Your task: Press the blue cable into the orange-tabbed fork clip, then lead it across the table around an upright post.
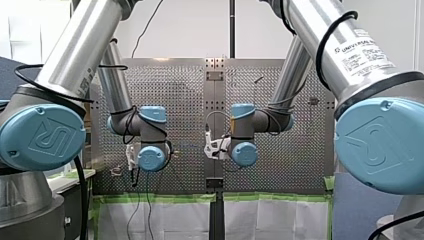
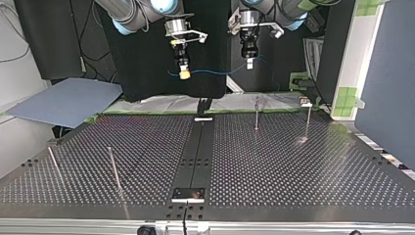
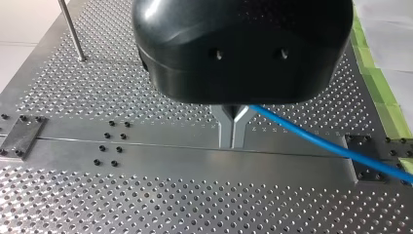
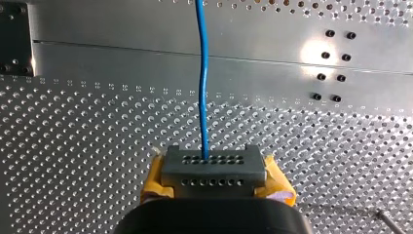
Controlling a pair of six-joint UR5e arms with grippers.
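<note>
The blue cable (image 2: 215, 72) hangs in a shallow sag between my two grippers, high above the table's far edge in the top view. My left gripper (image 3: 233, 139) has its metal fingers shut on the cable (image 3: 311, 139), which leaves them sideways. My right gripper (image 4: 209, 161), with yellow pads (image 4: 155, 181), is shut on the cable (image 4: 202, 87), which runs straight ahead of it. In the top view my right gripper (image 2: 184, 73) is at the left and my left gripper (image 2: 249, 62) at the right. The orange-tabbed clip shows on top of the rightmost post in the top view.
Thin upright posts stand on the perforated table (image 2: 274, 161): two at the top view's right (image 2: 256, 113) (image 2: 308, 122) and two at its left (image 2: 114, 169) (image 2: 54, 164). A dark centre rail (image 2: 195, 152) runs down the middle. Blue sheet (image 2: 66, 100) lies beyond the far left corner.
</note>
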